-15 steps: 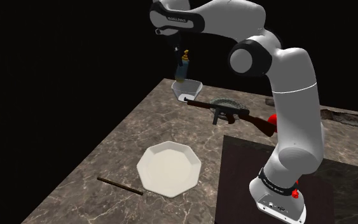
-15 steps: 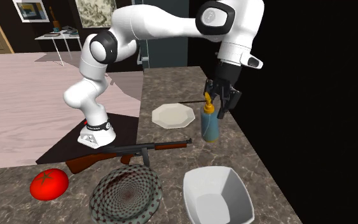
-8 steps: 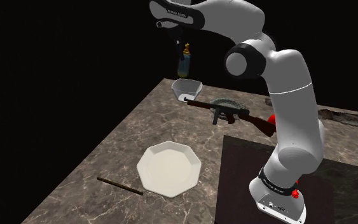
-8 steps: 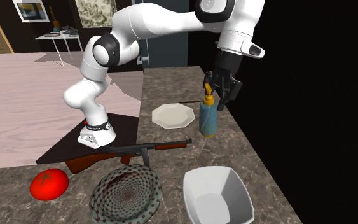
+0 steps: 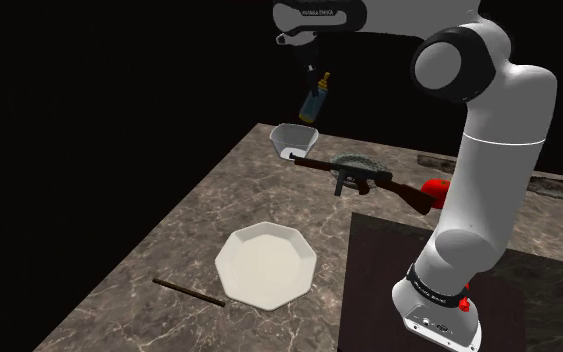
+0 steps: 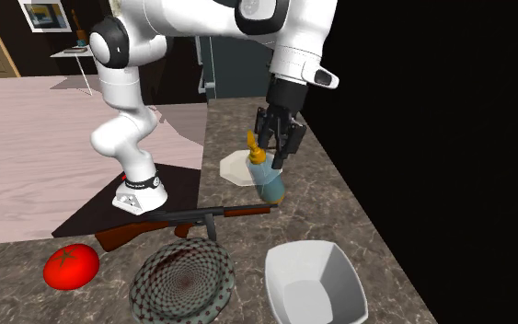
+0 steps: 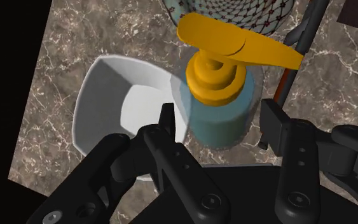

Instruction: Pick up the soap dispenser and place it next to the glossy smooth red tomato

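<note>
The soap dispenser (image 5: pixel 314 101) is a blue-green bottle with an orange pump, hanging tilted in the air. My gripper (image 5: pixel 313 80) is shut on its upper part. In the second exterior view the soap dispenser (image 6: pixel 267 180) hangs below the gripper (image 6: pixel 274 155), over the counter between the white plate and the toy gun. In the wrist view the dispenser (image 7: pixel 218 102) sits between my fingers (image 7: pixel 166 123), above the edge of a white bowl. The red tomato (image 6: pixel 71 265) lies on the counter at the second exterior view's lower left, and it also peeks out behind the arm as the tomato (image 5: pixel 435 187).
On the marble counter (image 5: pixel 179 225) lie a toy gun (image 6: pixel 185 224), a round patterned plate (image 6: pixel 181 282), a white bowl (image 6: pixel 316 282), a white octagonal plate (image 5: pixel 266 264) and a thin dark stick (image 5: pixel 189 292). A black area lies beyond the counter's edge.
The arm has swung toward the shoulder view's right, carrying the dispenser away from the counter's edge toward the gun. The bottle now hangs tilted.
</note>
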You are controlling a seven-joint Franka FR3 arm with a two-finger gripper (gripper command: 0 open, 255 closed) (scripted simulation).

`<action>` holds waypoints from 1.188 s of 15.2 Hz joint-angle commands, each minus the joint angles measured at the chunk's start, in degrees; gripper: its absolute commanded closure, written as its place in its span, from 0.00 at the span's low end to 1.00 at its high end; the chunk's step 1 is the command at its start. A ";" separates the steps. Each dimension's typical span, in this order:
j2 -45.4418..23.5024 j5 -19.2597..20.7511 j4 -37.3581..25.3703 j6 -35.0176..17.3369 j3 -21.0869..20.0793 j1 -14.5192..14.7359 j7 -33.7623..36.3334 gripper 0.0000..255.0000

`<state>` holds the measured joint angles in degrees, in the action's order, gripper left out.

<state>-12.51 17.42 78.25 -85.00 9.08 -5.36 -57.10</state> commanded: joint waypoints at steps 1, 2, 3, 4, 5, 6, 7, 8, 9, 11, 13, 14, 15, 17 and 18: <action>3.95 0.60 5.46 -2.11 0.74 -1.00 -1.33 1.00; 5.71 0.92 7.79 -2.96 1.11 -1.45 -1.95 1.00; 7.39 1.24 9.99 -3.76 1.52 -1.90 -2.60 1.00; 9.00 1.58 12.06 -4.51 1.94 -2.36 -3.27 1.00; 10.56 1.93 14.02 -5.22 2.37 -2.83 -3.97 1.00; 12.06 2.28 15.88 -5.89 2.83 -3.31 -4.70 1.00; 13.51 2.65 17.64 -6.53 3.31 -3.78 -5.45 1.00; 14.91 3.03 19.31 -7.14 3.81 -4.25 -6.23 1.00; 16.25 3.42 20.88 -7.71 4.33 -4.74 -7.03 1.00; 18.81 4.23 23.79 -8.79 5.40 -5.75 -8.69 1.00; 21.17 5.07 26.37 -9.79 6.55 -6.77 -10.45 1.00; 22.29 5.50 27.56 -10.27 7.15 -7.30 -11.36 1.00; 23.35 5.94 28.66 -10.73 7.77 -7.82 -12.29 1.00; 25.35 6.83 30.67 -11.61 9.08 -8.87 -14.21 1.00; 26.28 7.27 31.57 -12.04 9.77 -9.40 -15.20 1.00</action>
<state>12.95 24.25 108.43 -96.01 18.11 -14.21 -71.40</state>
